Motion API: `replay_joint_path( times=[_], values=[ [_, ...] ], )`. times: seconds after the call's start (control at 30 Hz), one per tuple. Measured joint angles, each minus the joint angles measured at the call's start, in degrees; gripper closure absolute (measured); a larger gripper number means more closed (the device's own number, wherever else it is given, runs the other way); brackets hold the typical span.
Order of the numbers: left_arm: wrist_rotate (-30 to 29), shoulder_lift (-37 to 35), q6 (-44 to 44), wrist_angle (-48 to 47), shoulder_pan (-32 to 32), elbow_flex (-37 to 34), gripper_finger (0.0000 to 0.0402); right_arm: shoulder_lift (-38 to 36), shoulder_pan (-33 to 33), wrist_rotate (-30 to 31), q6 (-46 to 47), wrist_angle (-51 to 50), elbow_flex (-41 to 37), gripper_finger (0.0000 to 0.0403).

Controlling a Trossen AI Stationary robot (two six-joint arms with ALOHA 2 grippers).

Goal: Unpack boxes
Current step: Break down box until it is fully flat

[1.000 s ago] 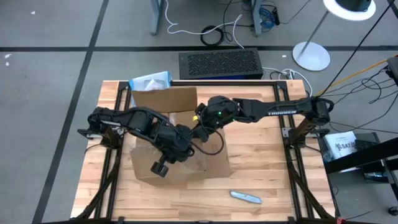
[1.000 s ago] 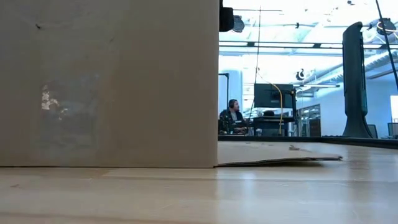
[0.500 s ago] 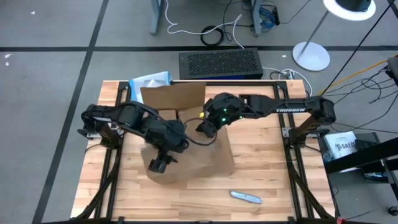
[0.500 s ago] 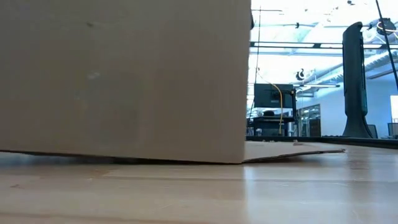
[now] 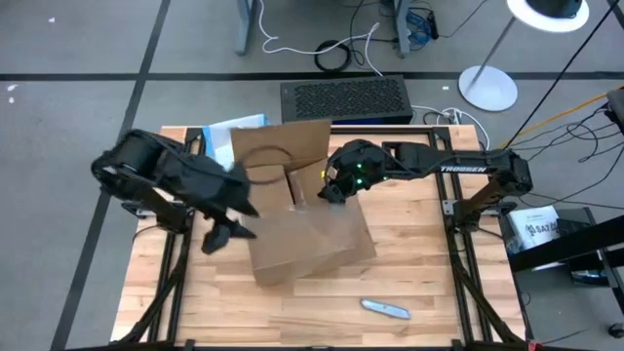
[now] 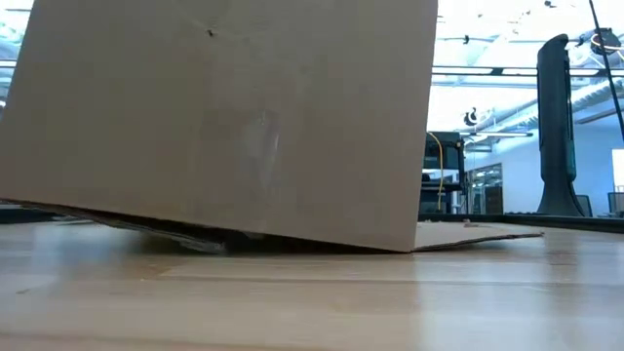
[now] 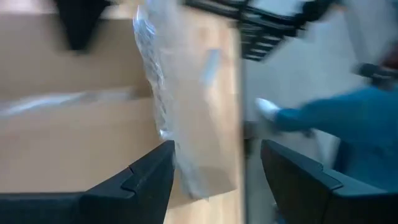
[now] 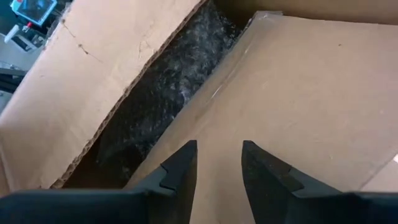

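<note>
Left gripper (image 5: 226, 226) off the box's left side above the table (image 5: 419, 283), fingers spread, nothing between them. Cardboard box (image 5: 302, 239) mid-table, tilted, left bottom edge lifted in the low view, flaps open. Right gripper (image 5: 331, 190) over the box's far right opening, fingers slightly apart, empty; bubble wrap (image 8: 165, 87) inside. Box cutter (image 5: 386, 309) near right.
</note>
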Motion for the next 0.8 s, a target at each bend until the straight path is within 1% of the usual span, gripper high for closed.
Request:
replay_joint_path(
  times=[0.07, 0.13, 0.2, 0.23, 0.3, 0.4, 0.5, 0.6, 0.7, 0.8],
  values=[
    [-6.22, -1.58, -1.21, -2.80, 0.01, -0.06, 0.0160, 0.02, 0.00, -0.04, 0.00, 0.23, 0.00, 0.0284],
    [-12.51, -3.45, -1.85, -1.94, 0.31, -0.95, 0.0160, 0.02, 0.01, -0.07, 0.02, 0.22, 0.00, 0.0284],
    [-17.52, -4.40, -1.92, -2.10, 0.77, -1.19, 0.0160, 0.02, 0.31, 0.07, 0.04, 0.18, -0.02, 0.0284],
    [-18.81, -4.53, -1.81, -2.22, 1.38, -1.21, 0.0160, 0.02, 0.53, 0.22, 0.03, 0.25, -0.02, 0.0284],
    [-19.40, -4.52, -0.59, -2.30, 2.75, -2.64, 0.0160, 0.02, 0.76, 0.45, -0.01, 0.86, -0.02, 0.0284],
    [-18.04, -3.80, 0.02, -2.09, 3.87, -6.08, 0.0160, 0.04, 0.76, 0.32, 0.07, 1.52, -0.04, 0.0284],
    [-12.71, -2.67, 1.24, -2.13, 4.62, -11.48, 0.0160, 0.09, 0.76, 0.32, 0.17, 2.20, -0.07, 0.0284],
    [-8.77, -1.90, 1.16, -2.20, 4.57, -16.43, 0.0160, 0.09, 0.76, 0.23, 0.24, 2.65, -0.09, 0.0284],
    [-3.53, -1.38, 1.21, -0.97, 4.16, -19.17, 0.0160, 0.13, 0.76, 0.42, 0.23, 3.01, -0.07, 0.0284],
    [1.06, -0.86, 1.28, 4.46, 2.91, -19.36, 0.0160, 0.13, 0.74, 1.09, 0.23, 2.91, -0.07, 0.0284]
  ],
)
